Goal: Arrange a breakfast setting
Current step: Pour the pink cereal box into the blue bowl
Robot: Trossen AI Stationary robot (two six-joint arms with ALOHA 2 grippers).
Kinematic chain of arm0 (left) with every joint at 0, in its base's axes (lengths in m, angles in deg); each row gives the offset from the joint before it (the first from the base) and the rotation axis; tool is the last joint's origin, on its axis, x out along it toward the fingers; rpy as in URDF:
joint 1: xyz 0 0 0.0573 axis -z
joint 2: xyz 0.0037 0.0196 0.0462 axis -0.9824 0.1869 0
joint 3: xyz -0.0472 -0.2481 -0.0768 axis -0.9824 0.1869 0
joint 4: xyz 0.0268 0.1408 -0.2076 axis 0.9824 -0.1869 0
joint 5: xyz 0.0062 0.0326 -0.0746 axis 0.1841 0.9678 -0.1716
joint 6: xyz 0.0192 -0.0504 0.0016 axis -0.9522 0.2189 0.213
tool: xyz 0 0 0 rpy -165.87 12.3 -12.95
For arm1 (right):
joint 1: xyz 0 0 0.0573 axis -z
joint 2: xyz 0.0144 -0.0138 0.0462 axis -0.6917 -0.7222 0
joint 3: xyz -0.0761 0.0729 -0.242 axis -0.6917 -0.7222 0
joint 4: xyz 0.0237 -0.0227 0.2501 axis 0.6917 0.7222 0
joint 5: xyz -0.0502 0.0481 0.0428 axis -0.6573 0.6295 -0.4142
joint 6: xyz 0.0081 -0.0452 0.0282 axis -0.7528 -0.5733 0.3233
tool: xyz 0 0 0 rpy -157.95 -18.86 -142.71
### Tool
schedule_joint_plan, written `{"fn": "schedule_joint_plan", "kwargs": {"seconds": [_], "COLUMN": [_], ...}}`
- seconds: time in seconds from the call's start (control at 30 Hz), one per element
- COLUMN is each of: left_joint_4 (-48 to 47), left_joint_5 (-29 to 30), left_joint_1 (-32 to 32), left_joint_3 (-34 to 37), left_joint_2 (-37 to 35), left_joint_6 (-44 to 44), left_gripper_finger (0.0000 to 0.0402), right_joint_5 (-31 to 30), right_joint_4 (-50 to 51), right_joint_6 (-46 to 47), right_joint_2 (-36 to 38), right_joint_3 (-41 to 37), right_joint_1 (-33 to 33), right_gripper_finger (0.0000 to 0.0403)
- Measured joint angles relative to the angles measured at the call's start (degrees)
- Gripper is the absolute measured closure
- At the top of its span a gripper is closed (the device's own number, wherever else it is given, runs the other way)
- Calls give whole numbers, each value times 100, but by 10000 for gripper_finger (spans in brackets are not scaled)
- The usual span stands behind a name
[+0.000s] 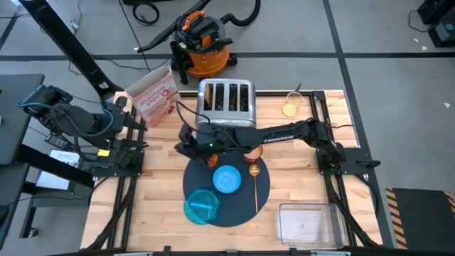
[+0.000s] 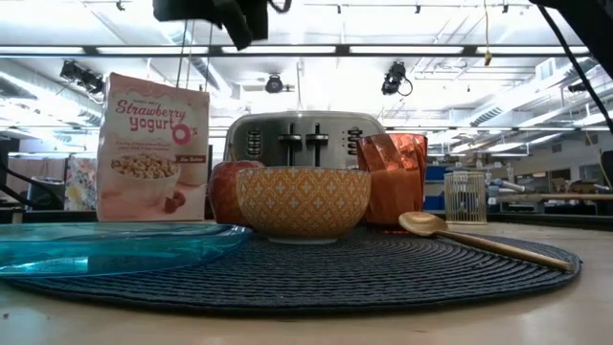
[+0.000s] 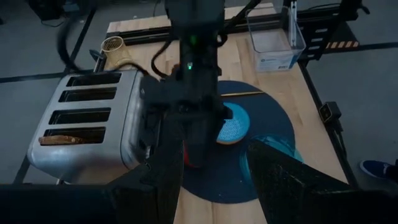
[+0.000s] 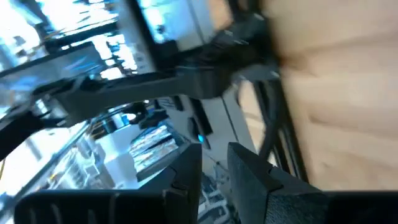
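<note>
The round dark mat lies at the table's middle front. On it stand the small blue bowl, the blue plate, the copper cup, the gold spoon and the red apple, which is half hidden under my right arm. A slice of toast sits in a toaster slot. My right gripper hovers above the mat's far left edge, by the toaster's front left corner. Its fingers stand close together with nothing between them. My left gripper waits open at the table's left edge.
The steel toaster stands behind the mat, with the pink-and-white cereal box to its left. A small yellow wire basket is at the far right. A clear plastic tub stands at the front right. Bare wood shows left of the mat.
</note>
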Motion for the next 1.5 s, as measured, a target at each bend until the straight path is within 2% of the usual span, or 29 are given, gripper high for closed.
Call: {"fn": "schedule_joint_plan", "kwargs": {"seconds": [0.2,0.4,0.47,0.63,1.03,1.23,1.37,1.5], "left_joint_4": [293,825,859,827,762,595,278,18], "left_joint_5": [-12,-16,48,739,2641,3105,2905,2508], "left_joint_1": [-2,1,1,-1,-135,-954,-1827,-2869], "left_joint_3": [-13,-15,-17,-15,0,0,0,0], "left_joint_2": [-198,-548,-622,-649,-402,-126,186,555], "left_joint_6": [53,46,50,242,1405,2054,2443,2290], "left_gripper_finger": [219,219,219,219,219,219,219,219], "right_joint_5": [-32,547,768,1128,1168,972,496,59], "right_joint_4": [1,6,23,138,1939,2560,2773,2976], "right_joint_6": [-1084,-2269,-2746,-3935,-6572,-7359,-7678,-7946], "right_joint_2": [2,2,2,193,1971,2683,2986,3112], "right_joint_3": [287,522,651,923,927,927,927,927], "right_joint_1": [-99,-101,-110,-170,-764,-1336,-1786,-2178], "right_gripper_finger": [350,393,396,395,395,395,395,395]}}
